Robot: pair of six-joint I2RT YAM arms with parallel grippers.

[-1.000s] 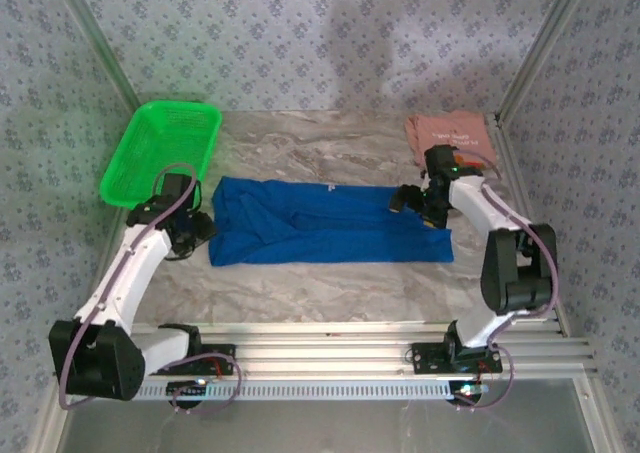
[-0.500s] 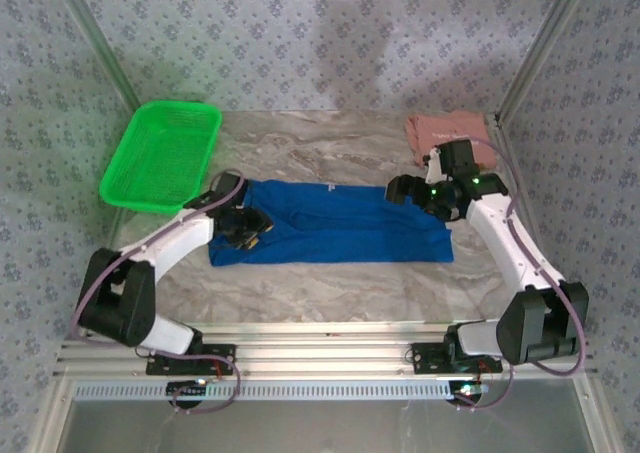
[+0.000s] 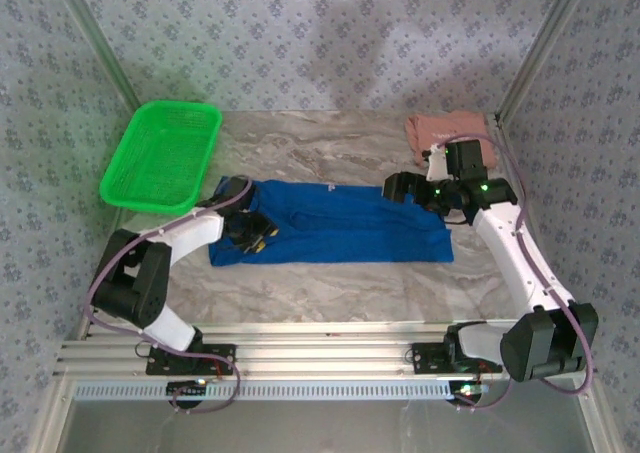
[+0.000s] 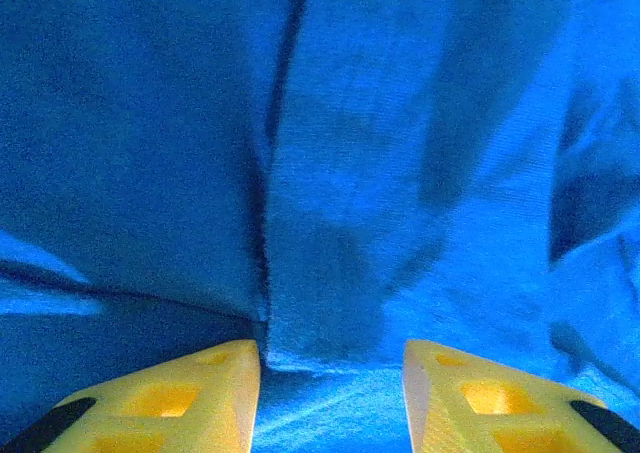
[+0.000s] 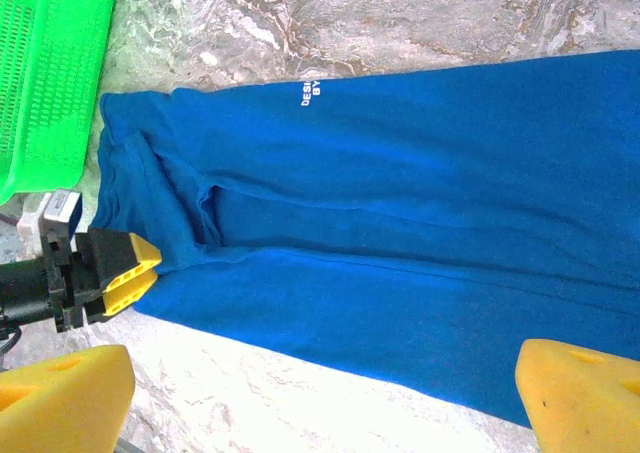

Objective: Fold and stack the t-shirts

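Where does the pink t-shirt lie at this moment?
In the top view, the pink t-shirt lies at the far right corner of the table, beyond the right end of the blue t-shirt.

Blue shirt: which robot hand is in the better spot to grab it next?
Probably the left. The left hand is low on the blue shirt with a fold between its fingers; the right hand hangs wide open above it.

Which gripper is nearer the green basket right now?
Left. The left gripper is down on the blue t-shirt's left end, just beside the green mesh basket. The right gripper hovers over the shirt's right part, much farther away.
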